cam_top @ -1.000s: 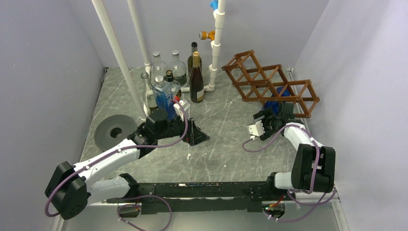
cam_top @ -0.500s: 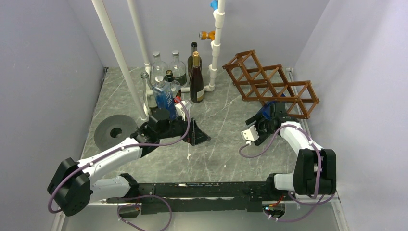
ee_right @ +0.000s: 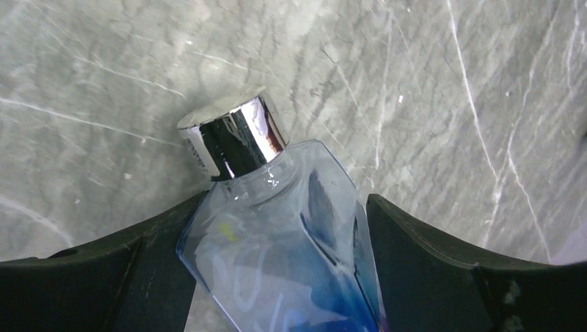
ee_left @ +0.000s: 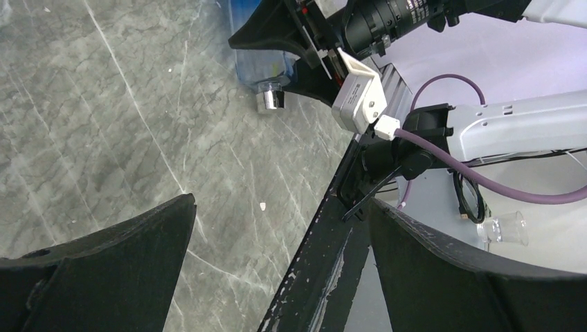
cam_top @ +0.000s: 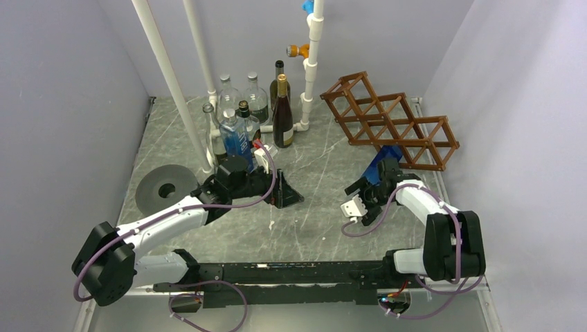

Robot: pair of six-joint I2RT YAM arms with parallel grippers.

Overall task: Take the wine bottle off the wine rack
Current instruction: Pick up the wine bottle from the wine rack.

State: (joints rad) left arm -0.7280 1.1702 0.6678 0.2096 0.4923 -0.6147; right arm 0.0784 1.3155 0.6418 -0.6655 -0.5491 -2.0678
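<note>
A grey marble-patterned bench (cam_top: 311, 228) is seen from above, with two white and black robot arms mounted at its near edge. A brown wooden lattice wine rack (cam_top: 387, 124) of diamond-shaped cells stands at the far right corner, angled along the right edge. All of its cells that can be seen are open.

A blue glass wine bottle (ee_right: 291, 277) with a shiny silver cap is out of the rack, just in front of the rack's near side. It lies at a slant, with its cap pointing towards the middle of the bench and low over the surface. Whether the cap touches the bench cannot be told. The right gripper (ee_right: 285, 207) is opening around the bottle's shoulders, and its two black fingers (ee_right: 429, 263) are at either side of the glass just below the neck.

The left gripper (ee_left: 280, 204) hovers over the middle of the bench, left of centre. It is spread fully apart with nothing between its fingers.

A cluster of upright glass bottles (cam_top: 249, 117), some clear and some dark, stands near the far edge, left of centre, beside white plastic pipes (cam_top: 311, 69). A flat grey disc (cam_top: 166, 188) with a hole in its centre lies near the left edge
</note>
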